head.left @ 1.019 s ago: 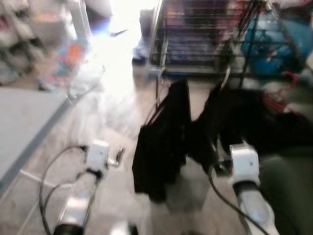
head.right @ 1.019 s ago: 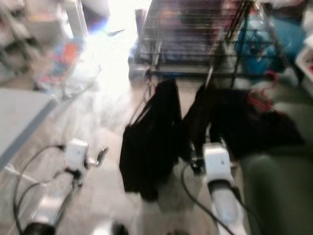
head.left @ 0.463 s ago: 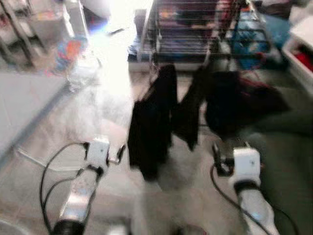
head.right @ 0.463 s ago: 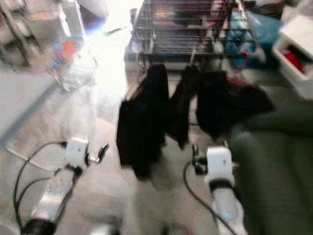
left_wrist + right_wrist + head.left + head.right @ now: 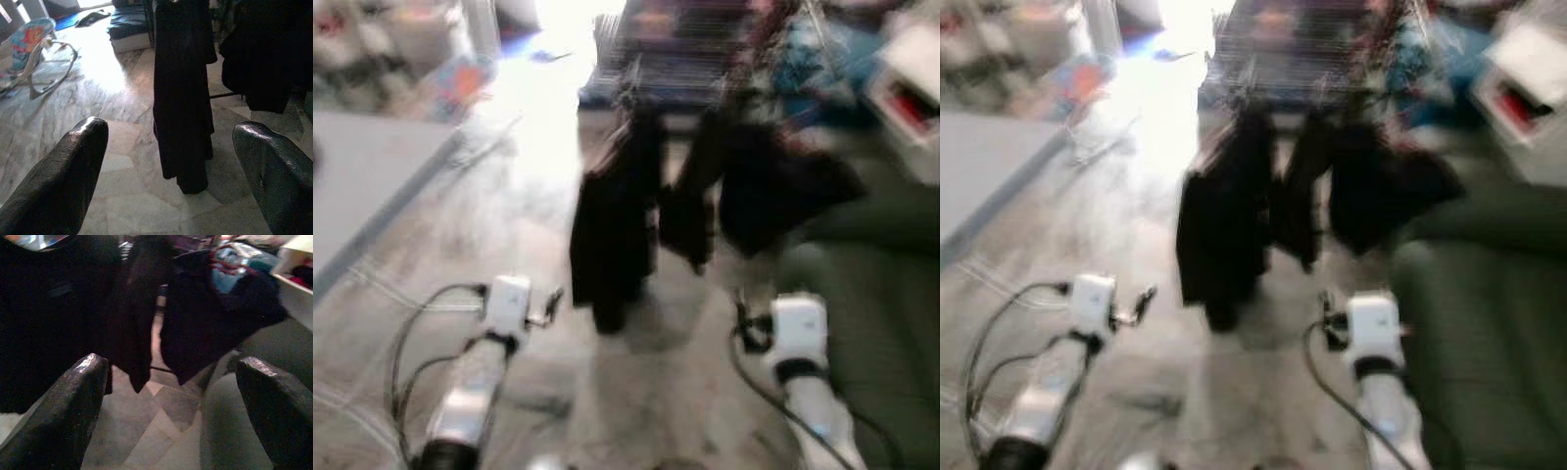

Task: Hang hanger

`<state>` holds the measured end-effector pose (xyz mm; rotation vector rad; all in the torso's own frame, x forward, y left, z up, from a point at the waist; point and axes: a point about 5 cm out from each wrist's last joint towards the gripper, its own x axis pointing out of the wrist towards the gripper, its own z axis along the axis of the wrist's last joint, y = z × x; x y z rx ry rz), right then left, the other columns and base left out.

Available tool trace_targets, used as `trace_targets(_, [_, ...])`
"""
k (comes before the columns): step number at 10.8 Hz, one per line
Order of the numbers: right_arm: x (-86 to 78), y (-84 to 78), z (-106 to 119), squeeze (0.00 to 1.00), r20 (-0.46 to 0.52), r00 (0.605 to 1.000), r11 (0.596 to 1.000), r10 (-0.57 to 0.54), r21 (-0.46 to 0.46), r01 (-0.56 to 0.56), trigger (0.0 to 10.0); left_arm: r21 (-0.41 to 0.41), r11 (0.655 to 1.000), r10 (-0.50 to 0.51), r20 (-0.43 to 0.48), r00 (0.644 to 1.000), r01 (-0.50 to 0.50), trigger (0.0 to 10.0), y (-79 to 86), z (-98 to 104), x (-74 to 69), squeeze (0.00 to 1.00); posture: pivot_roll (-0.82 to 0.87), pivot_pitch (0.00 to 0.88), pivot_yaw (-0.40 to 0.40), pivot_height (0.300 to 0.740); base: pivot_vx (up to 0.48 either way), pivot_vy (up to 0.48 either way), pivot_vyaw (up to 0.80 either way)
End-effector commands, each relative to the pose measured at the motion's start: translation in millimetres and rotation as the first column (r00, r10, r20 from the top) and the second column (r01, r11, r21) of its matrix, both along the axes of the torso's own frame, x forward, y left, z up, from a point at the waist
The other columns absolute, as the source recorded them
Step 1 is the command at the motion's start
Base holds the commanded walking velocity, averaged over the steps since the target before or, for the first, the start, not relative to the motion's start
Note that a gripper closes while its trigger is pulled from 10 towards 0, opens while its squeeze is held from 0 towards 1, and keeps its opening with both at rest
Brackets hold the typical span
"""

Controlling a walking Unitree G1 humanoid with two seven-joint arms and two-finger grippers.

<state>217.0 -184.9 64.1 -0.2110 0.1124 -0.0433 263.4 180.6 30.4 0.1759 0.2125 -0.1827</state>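
Now you are facing the hanging black garments [image 5: 612, 220].
Both your left claw [image 5: 166, 171] and right claw [image 5: 166, 401] are pointing at them, spread wide, gripping nothing.

**Hanger: garments hanging ahead**

Three black garments hang side by side from the wire rack [image 5: 705, 49]: long black garment [image 5: 182, 98] leftmost, narrower one [image 5: 690, 211] in the middle, bulkier one [image 5: 215, 318] rightmost. Red hanger [image 5: 230, 265] pokes above the rightmost one. Head views blurred.

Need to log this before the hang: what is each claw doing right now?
Left claw: open, holding nothing, facing a hanging black garment.
Right claw: open, holding nothing, facing dark clothes.
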Motion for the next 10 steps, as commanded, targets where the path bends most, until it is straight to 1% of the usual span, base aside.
trace_targets(1, [-1.2, -6.2, -2, 0.00, -0.008, 1.000, 1.000, -0.022, -0.008, 0.022, 10.0, -0.016, 1.000, -0.004, 0.008, 1.000, 0.004, 10.0, -3.0, 4, 4.3, 0.00, -0.10, 0.000, 0.018, 0.740, 0.000, 0.000, -0.80])
trace_targets(3, [-3.5, -3.3, -8, 0.00, -0.028, 0.999, 1.000, -0.020, 0.007, 0.020, 10.0, 0.002, 1.000, 0.004, 0.002, 1.000, -0.004, 10.0, -1.1, 2, 0.5, 0.00, -0.10, 0.000, 0.019, 0.740, 0.000, 0.000, -0.80])
trace_targets(4, [-3.3, -2.1, -9, 0.00, -0.034, 0.999, 1.000, -0.021, 0.019, 0.021, 10.0, 0.001, 1.000, 0.021, 0.007, 1.000, -0.021, 10.0, 1.4, 2, 0.6, 0.00, -0.10, 0.000, 0.019, 0.740, 0.000, 0.000, -0.43])
trace_targets(5, [-3.1, -0.5, -12, 0.00, -0.047, 0.999, 0.999, -0.012, 0.030, 0.014, 10.0, 0.020, 0.998, 0.057, 0.014, 0.998, -0.057, 10.0, 8.5, 2, -0.8, 0.00, -0.09, 0.000, 0.018, 0.740, 0.000, 0.000, 0.00])
trace_targets(7, [-1.8, 2.6, -13, 0.00, -0.049, 0.998, 0.999, 0.024, 0.040, -0.022, 10.0, 0.034, 0.995, 0.097, 0.026, 0.995, -0.098, 10.0, 17.4, 3, -4.2, 0.00, -0.09, 0.000, 0.017, 0.740, 0.000, 0.000, 0.00])
trace_targets(8, [-1.6, 3.6, -14, 0.00, -0.052, 0.998, 0.999, 0.033, 0.039, -0.031, 10.0, 0.036, 0.994, 0.101, 0.026, 0.995, -0.101, 10.0, 18.1, 3, -5.5, 0.00, -0.09, 0.000, 0.018, 0.740, 0.000, 0.000, 0.00])
trace_targets(9, [-1.2, 4.5, -14, 0.00, -0.055, 0.998, 0.999, 0.042, 0.035, -0.040, 10.0, 0.037, 0.994, 0.101, 0.025, 0.995, -0.101, 10.0, 17.9, 2, -6.9, 0.00, -0.08, 0.000, 0.018, 0.740, 0.000, 0.000, 0.79])
trace_targets(10, [0.0, 4.0, -14, 0.00, -0.050, 0.998, 0.999, 0.037, 0.041, -0.035, 10.0, 0.025, 0.994, 0.104, 0.030, 0.994, -0.105, 10.0, 15.9, 2, -5.6, 0.00, -0.08, 0.000, 0.010, 0.740, 0.000, 0.000, 0.40])
